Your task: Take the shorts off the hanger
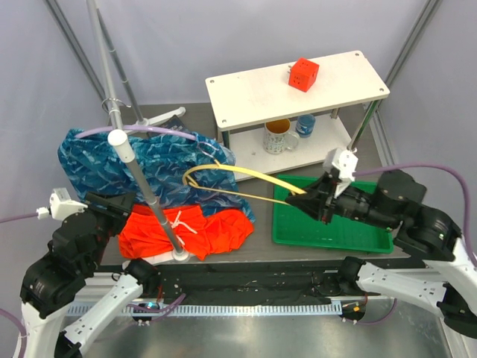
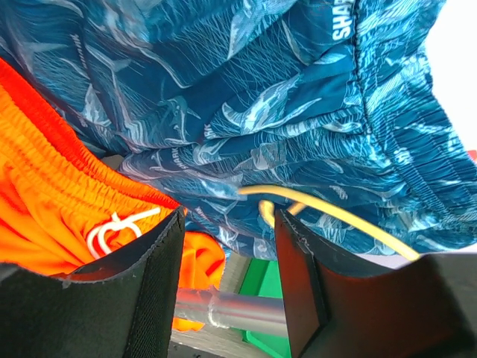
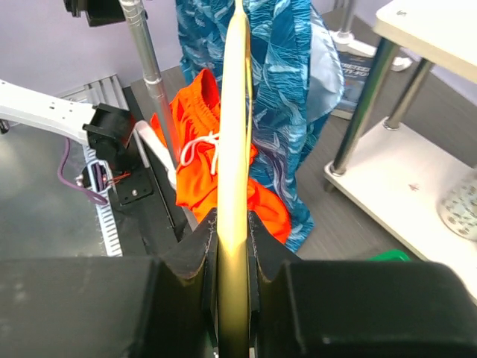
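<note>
The blue-teal shorts (image 1: 149,164) hang at the left from a purple hanger on the stand. The orange shorts (image 1: 205,227) with a white drawstring (image 1: 179,221) lie in front of them. A yellow hanger (image 1: 238,173) reaches from the blue-teal shorts to my right gripper (image 1: 298,200), which is shut on it; its far end is free in front of the blue cloth. In the right wrist view the hanger (image 3: 235,149) runs straight out from the gripper (image 3: 232,231). My left gripper (image 2: 227,261) is open and empty just below the blue-teal shorts (image 2: 261,97), with the orange shorts (image 2: 52,194) to its right.
A green tray (image 1: 373,240) lies under my right arm. A white two-level shelf (image 1: 246,93) at the back holds a red cube (image 1: 303,74), a mug (image 1: 277,136) and a small blue cup (image 1: 305,124). The pole's base (image 1: 181,256) stands at the table's front edge.
</note>
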### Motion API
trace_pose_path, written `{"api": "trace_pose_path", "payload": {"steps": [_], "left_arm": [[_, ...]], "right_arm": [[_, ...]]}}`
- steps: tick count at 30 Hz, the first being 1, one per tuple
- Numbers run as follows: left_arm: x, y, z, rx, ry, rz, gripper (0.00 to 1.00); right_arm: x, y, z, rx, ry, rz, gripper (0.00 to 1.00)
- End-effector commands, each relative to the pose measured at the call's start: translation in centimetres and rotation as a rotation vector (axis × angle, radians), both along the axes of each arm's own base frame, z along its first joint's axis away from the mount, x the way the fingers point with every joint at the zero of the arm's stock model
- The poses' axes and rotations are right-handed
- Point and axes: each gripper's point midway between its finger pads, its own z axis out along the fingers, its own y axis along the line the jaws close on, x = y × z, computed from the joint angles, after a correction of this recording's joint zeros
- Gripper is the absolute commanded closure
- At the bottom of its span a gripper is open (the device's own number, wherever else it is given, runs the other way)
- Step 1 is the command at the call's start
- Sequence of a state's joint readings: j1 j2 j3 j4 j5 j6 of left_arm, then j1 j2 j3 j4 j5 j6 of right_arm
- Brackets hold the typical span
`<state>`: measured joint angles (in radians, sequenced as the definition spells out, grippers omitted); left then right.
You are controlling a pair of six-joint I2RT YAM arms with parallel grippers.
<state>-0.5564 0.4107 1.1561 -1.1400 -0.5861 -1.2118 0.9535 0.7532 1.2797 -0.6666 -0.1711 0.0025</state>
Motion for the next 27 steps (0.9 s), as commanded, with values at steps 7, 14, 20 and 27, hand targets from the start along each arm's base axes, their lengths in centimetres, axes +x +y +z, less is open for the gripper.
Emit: {"api": "trace_pose_path", "payload": {"steps": [7, 14, 20, 27], "left_arm": [[1.5, -1.6, -0.3, 0.004, 0.023, -0.037, 0.5], [1.4, -1.6, -0.2, -0.001, 0.02, -0.036, 0.52], [1.1, -1.7, -0.6, -0.007, 0.032, -0.044, 0.52], [0.8, -1.6, -0.6, -0.024, 0.029, -0.044, 0.52]], "right_arm": [[-2.2, -5.3, 6.6, 0.166, -0.076, -0.082, 0.99], [-3.5, -9.0, 13.0, 0.301, -0.175, -0.144, 0.99], [-1.5, -11.6, 17.6, 0.396, -0.267, -0.315, 0.99], [4.6, -5.6, 19.4, 0.34, -0.306, -0.392, 0.99]]}}
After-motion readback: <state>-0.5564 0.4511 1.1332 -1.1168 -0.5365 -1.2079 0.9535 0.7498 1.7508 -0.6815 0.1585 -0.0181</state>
